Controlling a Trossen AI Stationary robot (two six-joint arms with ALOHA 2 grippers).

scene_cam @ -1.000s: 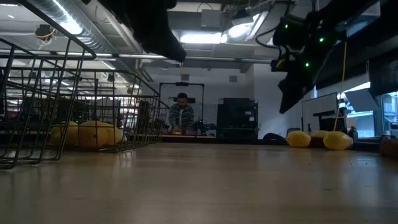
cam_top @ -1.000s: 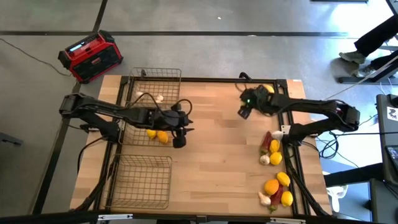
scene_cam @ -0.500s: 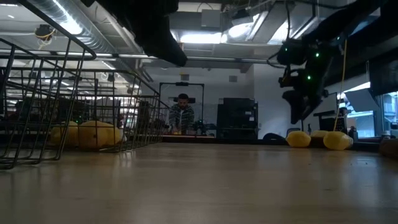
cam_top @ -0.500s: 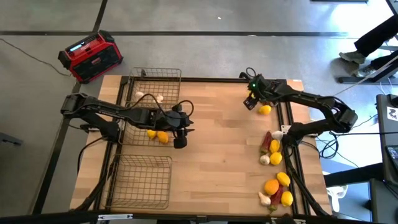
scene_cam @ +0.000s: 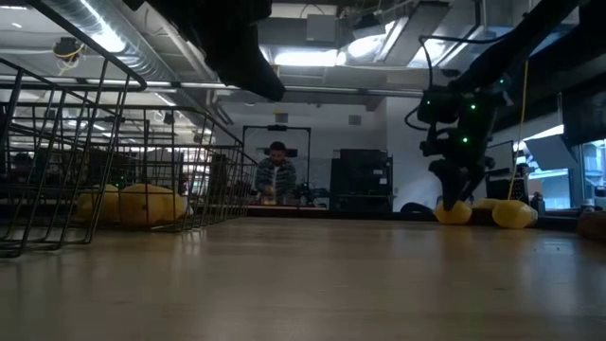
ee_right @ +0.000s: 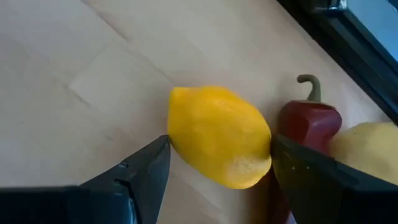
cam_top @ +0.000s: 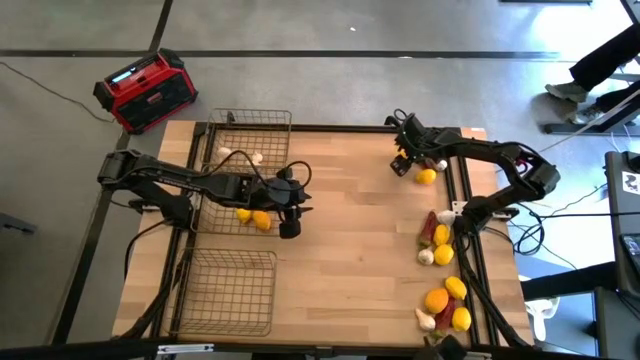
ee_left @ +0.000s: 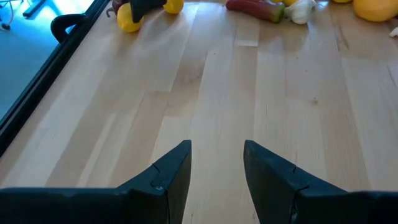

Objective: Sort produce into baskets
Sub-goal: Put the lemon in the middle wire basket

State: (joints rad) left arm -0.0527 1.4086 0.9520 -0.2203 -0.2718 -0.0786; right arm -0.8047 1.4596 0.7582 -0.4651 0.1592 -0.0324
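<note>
Overhead, pale wooden worktop (cam_top: 340,250) on grey floor; right end effector (ee_right: 217,165) open around a lemon (ee_right: 219,135) upper right, left end effector (ee_left: 216,163) open, empty, centre-left.

Pale wood table (cam_top: 340,250), wire-mesh metal baskets (cam_top: 228,290)

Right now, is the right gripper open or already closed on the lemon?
Open. In the right wrist view the right gripper has a finger on each side of the lemon, which lies on the table.
</note>
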